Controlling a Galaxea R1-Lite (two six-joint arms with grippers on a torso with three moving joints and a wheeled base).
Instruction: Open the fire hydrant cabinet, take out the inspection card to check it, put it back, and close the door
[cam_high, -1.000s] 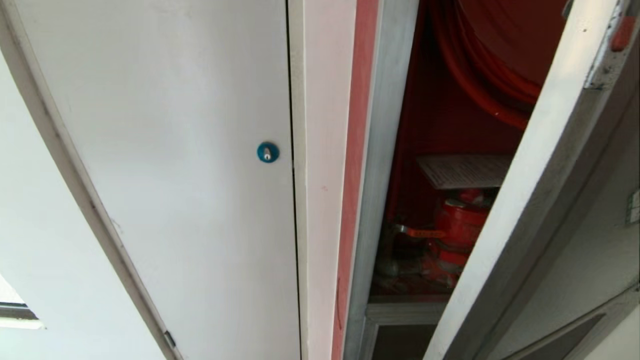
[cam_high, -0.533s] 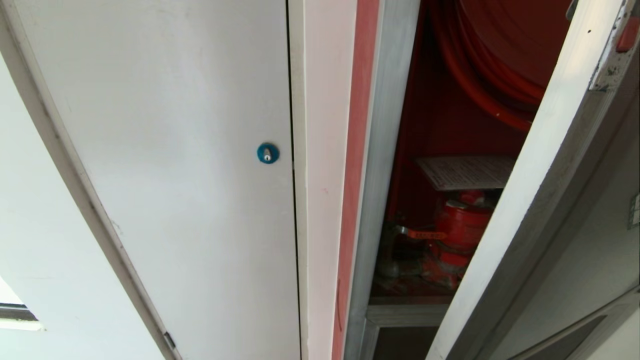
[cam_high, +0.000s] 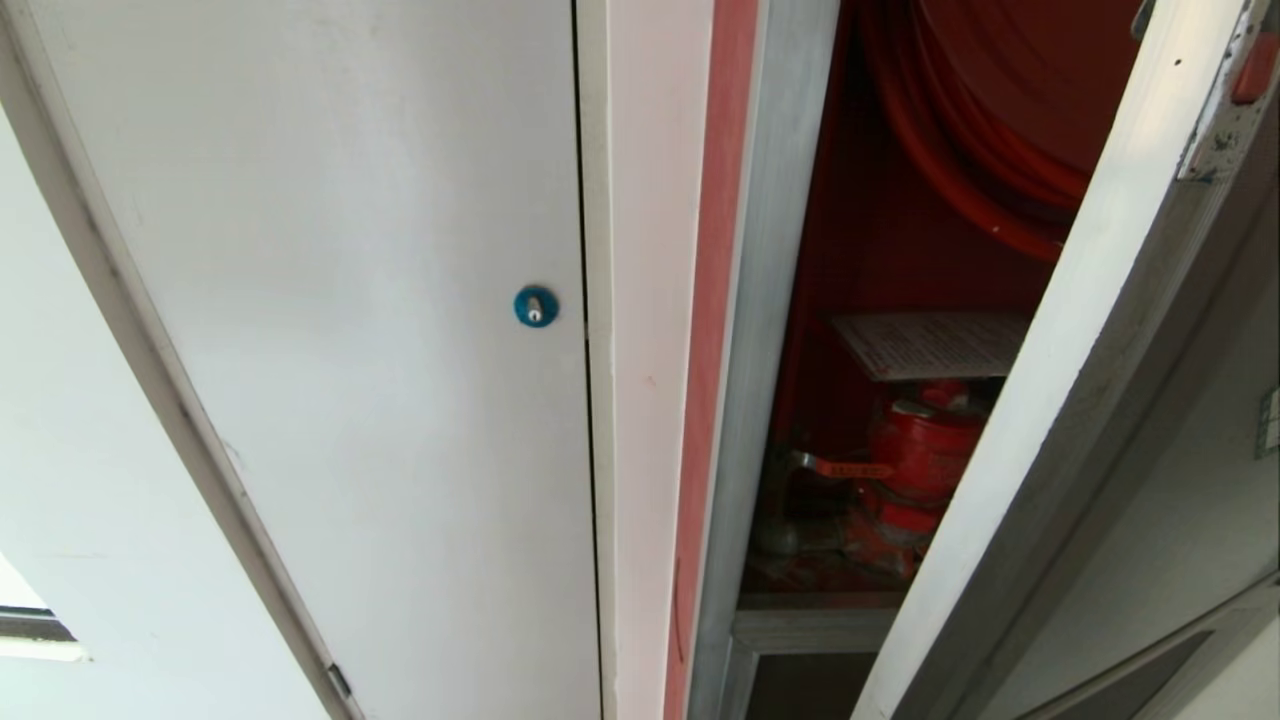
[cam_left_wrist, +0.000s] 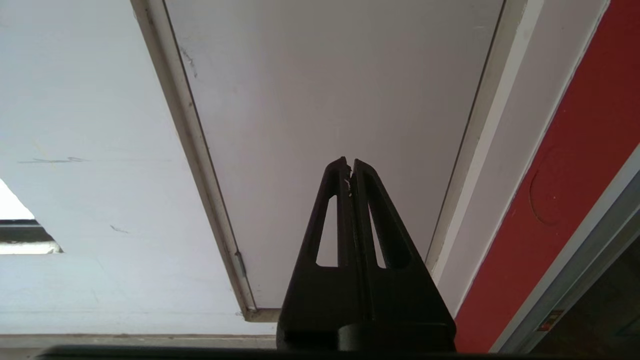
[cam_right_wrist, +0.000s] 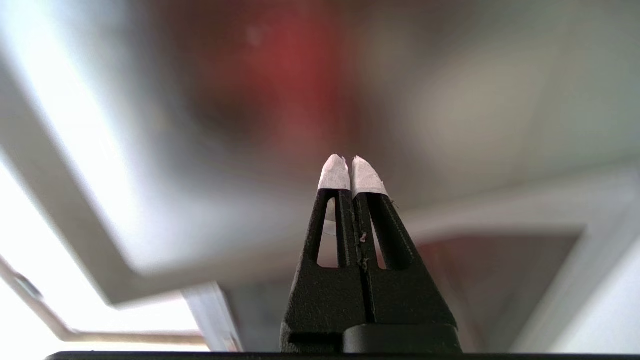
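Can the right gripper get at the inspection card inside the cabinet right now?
Probably yes: the door stands ajar and the inspection card lies exposed above the red valve, though the gap is narrow and the right gripper is shut.

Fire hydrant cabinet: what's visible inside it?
Inside the fire hydrant cabinet: a red hose reel, the inspection card lying flat above a red valve. The door hides the right side.

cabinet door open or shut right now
Open: the door stands swung out, leaving a gap that shows the red hose reel and the inspection card inside.
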